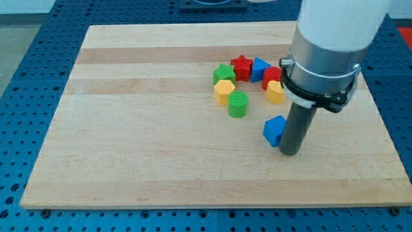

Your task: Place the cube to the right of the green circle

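Observation:
The blue cube lies on the wooden board, to the lower right of the green circle, a short gap between them. My tip rests on the board right against the cube's right side, a little below it. The rod partly covers the cube's right edge.
A cluster sits above the green circle: a green star, a yellow hexagon, a red star, a blue triangle, a red cylinder and a yellow heart. The arm's wide collar hangs over the board's right part.

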Motion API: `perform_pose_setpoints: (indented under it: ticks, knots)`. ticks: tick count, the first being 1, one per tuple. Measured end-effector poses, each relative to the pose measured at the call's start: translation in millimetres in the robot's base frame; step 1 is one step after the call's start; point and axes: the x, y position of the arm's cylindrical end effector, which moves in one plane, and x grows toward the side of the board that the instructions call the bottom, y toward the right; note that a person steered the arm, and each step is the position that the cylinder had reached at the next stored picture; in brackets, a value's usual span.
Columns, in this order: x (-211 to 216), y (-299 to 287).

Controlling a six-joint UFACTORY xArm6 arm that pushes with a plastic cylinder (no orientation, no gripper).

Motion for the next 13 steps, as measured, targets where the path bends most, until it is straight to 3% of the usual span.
perform_pose_setpoints:
  ticks: [3,8,13]
  knots:
    - [5.3,-2.9]
    - [-37.2,-28.7]
    - [-48.9,-22.0]
